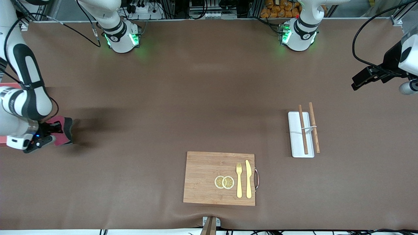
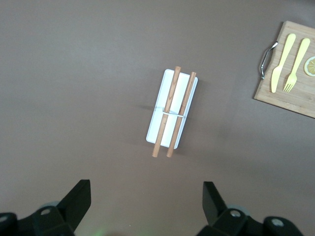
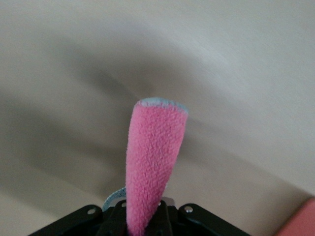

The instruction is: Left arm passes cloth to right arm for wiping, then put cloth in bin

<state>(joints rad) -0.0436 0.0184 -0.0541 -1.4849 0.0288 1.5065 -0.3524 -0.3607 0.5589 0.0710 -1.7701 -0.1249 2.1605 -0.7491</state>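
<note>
My right gripper (image 1: 52,132) is shut on the crimson-pink cloth (image 1: 64,134) and holds it just above the table at the right arm's end. In the right wrist view the cloth (image 3: 155,157) sticks out folded from between the closed fingers, its light blue edge showing at the tip. The pink bin (image 1: 9,85) is mostly hidden by the right arm at the table's edge; a corner of it shows in the right wrist view (image 3: 301,220). My left gripper (image 1: 356,84) is open and empty, raised over the left arm's end of the table; its fingers (image 2: 78,196) stand wide apart.
A flat white tray (image 1: 295,143) bearing two wooden chopsticks (image 1: 303,130) lies toward the left arm's end; it also shows in the left wrist view (image 2: 160,129). A wooden cutting board (image 1: 202,178) with a yellow fork, knife and lemon slices lies near the front edge.
</note>
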